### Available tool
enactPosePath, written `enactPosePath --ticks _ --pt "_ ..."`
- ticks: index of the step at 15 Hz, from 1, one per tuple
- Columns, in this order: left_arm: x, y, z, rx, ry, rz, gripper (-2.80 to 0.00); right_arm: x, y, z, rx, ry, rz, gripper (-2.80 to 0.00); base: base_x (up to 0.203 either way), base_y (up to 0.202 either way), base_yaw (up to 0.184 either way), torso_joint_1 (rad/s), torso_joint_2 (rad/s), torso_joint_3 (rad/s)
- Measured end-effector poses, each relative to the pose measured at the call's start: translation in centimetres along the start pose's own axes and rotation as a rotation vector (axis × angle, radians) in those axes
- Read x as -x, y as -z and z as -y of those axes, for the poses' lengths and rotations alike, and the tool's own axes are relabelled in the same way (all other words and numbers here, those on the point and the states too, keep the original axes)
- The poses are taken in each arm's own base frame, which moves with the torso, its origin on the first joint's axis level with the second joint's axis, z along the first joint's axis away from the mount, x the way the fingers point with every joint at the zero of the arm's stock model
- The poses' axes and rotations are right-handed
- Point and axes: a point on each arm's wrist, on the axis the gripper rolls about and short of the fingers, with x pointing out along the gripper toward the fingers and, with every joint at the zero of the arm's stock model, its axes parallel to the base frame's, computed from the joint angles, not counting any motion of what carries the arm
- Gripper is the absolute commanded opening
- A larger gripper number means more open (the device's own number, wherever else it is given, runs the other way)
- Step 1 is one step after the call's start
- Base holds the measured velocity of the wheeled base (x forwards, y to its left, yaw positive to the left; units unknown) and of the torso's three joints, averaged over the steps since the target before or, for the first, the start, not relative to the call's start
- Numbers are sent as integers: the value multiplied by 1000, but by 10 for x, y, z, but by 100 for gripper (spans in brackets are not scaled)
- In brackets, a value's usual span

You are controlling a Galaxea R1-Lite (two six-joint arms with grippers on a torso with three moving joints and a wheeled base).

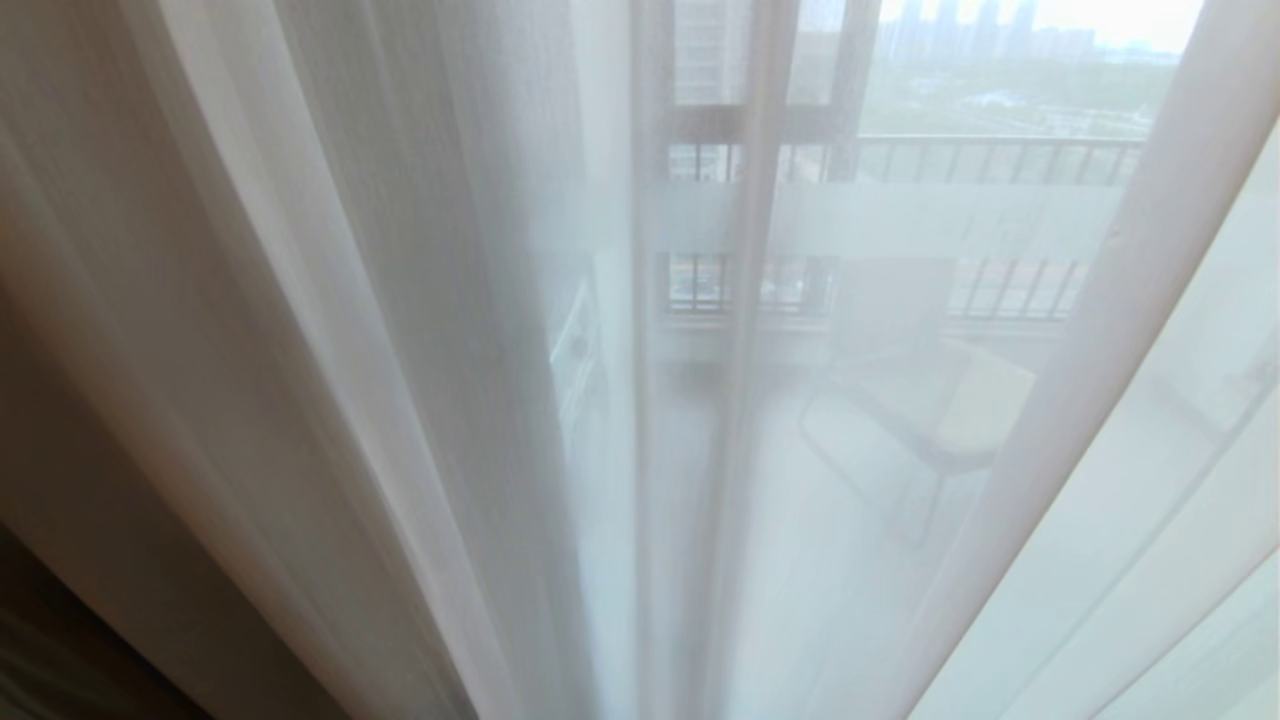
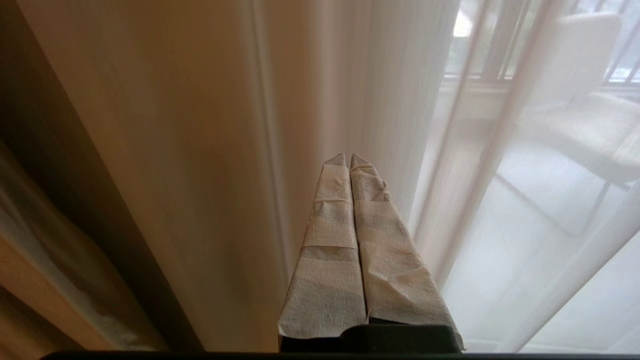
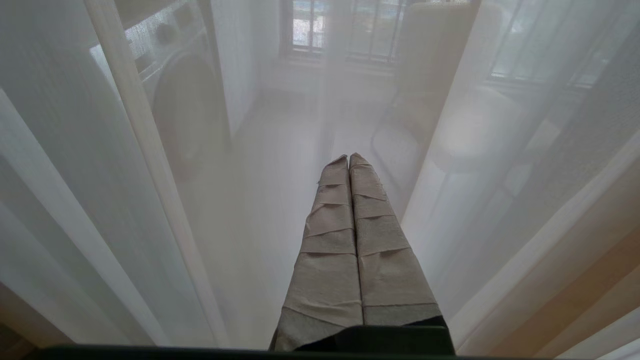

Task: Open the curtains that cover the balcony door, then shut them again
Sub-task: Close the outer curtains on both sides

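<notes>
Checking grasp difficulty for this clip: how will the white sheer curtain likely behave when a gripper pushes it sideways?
The sheer curtain hangs in soft folds, so it is probably floppy and will bunch rather than slide whole. It is see-through, so likely very light. The shut left gripper may slip along it.

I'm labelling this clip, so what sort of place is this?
Probably a high-rise flat, indoors at a balcony door: thin white sheer curtains hang in front, and through them show a dark balcony railing, a chair and distant towers.
</notes>
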Motion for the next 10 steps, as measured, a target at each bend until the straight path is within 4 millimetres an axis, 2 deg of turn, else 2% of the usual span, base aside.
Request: enactPosePath --ticks 3,5,7,10 --pt "3 -32 0 -1 0 43 -280 0 0 0 0 0 0 -280 0 0 0 0 0 0" --pt "-1 -65 0 -2 -11 45 -280 0 0 0 0 0 -1 -280 0 0 0 0 0 0" --pt "-12 -108 -1 -1 -63 52 -280 0 0 0 0 0 0 -280 0 0 0 0 0 0" --pt "-40 -185 -4 1 -234 98 -280 0 0 0 0 0 0 -280 0 0 0 0 0 0"
